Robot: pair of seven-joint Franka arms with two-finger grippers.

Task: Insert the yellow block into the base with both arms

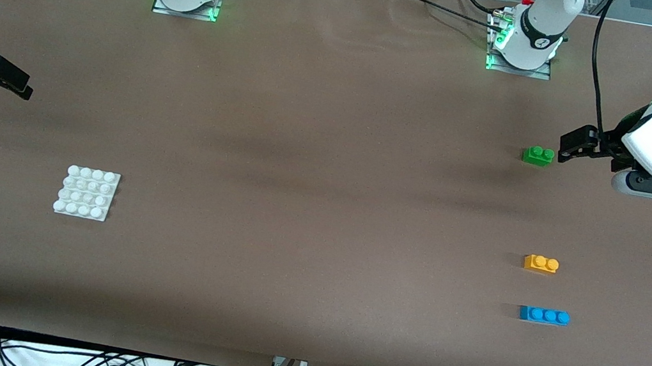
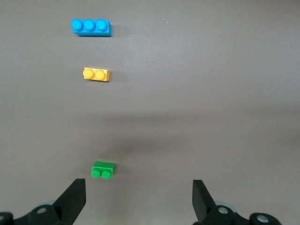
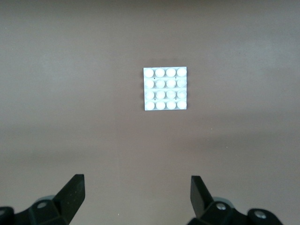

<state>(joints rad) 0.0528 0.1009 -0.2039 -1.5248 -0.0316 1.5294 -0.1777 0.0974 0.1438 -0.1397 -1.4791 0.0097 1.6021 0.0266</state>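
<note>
The yellow block is lying on the brown table toward the left arm's end, between the green brick and the blue three-stud brick, the blue one lying nearest the front camera. The base is sitting well apart, toward the right arm's end. Nothing is being gripped yet: the left gripper is hanging wide open and empty high above the table, and the right gripper is waiting, spread and empty. Next, the left gripper likely needs to descend around the yellow block.

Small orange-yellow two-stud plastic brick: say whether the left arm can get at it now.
Probably yes. The small orange-yellow two-stud plastic brick lies alone on bare cloth, apart from the green brick and blue brick; the left claw is open and empty.
</note>
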